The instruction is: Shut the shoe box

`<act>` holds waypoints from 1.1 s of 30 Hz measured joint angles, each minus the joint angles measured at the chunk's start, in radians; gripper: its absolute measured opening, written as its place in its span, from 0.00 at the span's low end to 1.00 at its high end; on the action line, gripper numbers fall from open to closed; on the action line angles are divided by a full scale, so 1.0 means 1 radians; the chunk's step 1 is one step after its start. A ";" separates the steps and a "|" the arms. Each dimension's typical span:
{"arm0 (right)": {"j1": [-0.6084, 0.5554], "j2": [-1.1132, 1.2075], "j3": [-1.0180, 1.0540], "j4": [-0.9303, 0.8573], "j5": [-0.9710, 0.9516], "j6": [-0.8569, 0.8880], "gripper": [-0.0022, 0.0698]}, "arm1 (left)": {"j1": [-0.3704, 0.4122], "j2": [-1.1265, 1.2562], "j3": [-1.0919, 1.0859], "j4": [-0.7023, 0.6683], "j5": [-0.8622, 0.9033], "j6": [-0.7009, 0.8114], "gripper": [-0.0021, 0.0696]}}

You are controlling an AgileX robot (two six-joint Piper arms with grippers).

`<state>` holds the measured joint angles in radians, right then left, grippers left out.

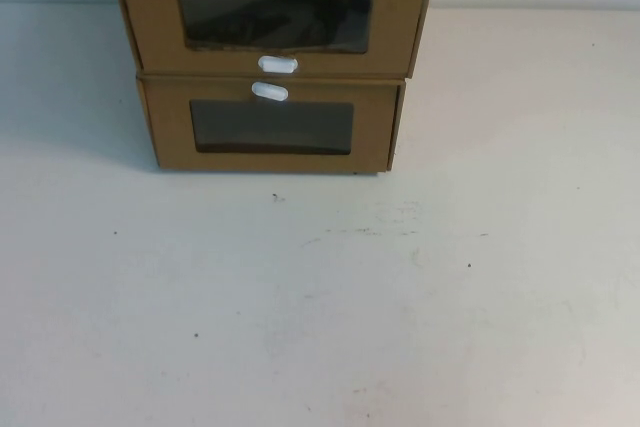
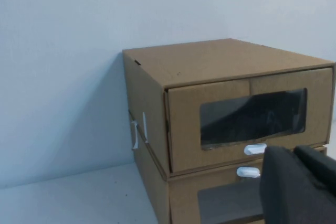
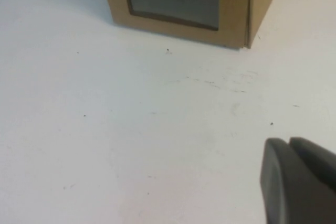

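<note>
High view: two brown cardboard drawer boxes stand stacked at the far middle of a pale tabletop; no arm shows here.
Shoe box: the upper one, the shoe box, has a wide clear window with its small white tab below it; a dark shape shows behind the window. Its drawer front looks about flush with the shell, though a thin gap runs along the left edge in the left wrist view.
Lower box: the lower box carries its own white tab above its window, so the two tabs sit just apart, one over the other.
Surface: matte off-white, marked with small dark specks and faint scuffs near the middle and right; the boxes throw a soft shadow to the left.
Room: a plain pale wall rises right behind the stack, bluish in the left wrist view.
Box side: two thin white strips bridge the seam between the two boxes on the left side.
Left tool: left tool is a dark mass close to the camera, held off the tabletop in front of the stack about level with the tabs; I cannot tell how its fingers stand.
Right tool: right tool hangs over bare tabletop, nearer than the stack and well apart from it; finger state cannot be told either.
</note>
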<state>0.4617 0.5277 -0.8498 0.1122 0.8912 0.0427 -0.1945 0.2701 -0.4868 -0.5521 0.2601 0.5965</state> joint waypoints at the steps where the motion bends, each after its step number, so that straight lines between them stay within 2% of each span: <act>1: 0.000 -0.049 0.046 -0.008 -0.013 0.007 0.01 | 0.000 -0.044 0.041 -0.001 -0.017 0.007 0.02; 5: 0.000 -0.205 0.207 -0.017 -0.088 0.023 0.01 | 0.000 -0.174 0.180 -0.005 -0.081 0.039 0.02; 10: 0.000 -0.349 0.417 -0.032 -0.289 0.078 0.01 | 0.000 -0.223 0.316 -0.008 -0.180 0.054 0.02; 13: 0.000 -0.366 0.518 -0.031 -0.448 0.092 0.01 | 0.000 -0.223 0.390 -0.010 -0.260 0.054 0.02; 18: 0.000 -0.361 0.590 0.023 -0.606 0.093 0.01 | 0.000 -0.223 0.489 -0.016 -0.356 0.028 0.02; 25: 0.000 -0.351 0.638 0.029 -0.751 0.093 0.01 | 0.000 -0.223 0.513 -0.016 -0.260 0.023 0.02; 33: 0.000 -0.351 0.647 0.031 -0.712 0.093 0.01 | 0.000 -0.223 0.513 -0.016 -0.172 0.020 0.02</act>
<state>0.4613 0.1767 -0.2026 0.1433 0.1790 0.1362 -0.1945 0.0469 0.0258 -0.5683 0.0885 0.6166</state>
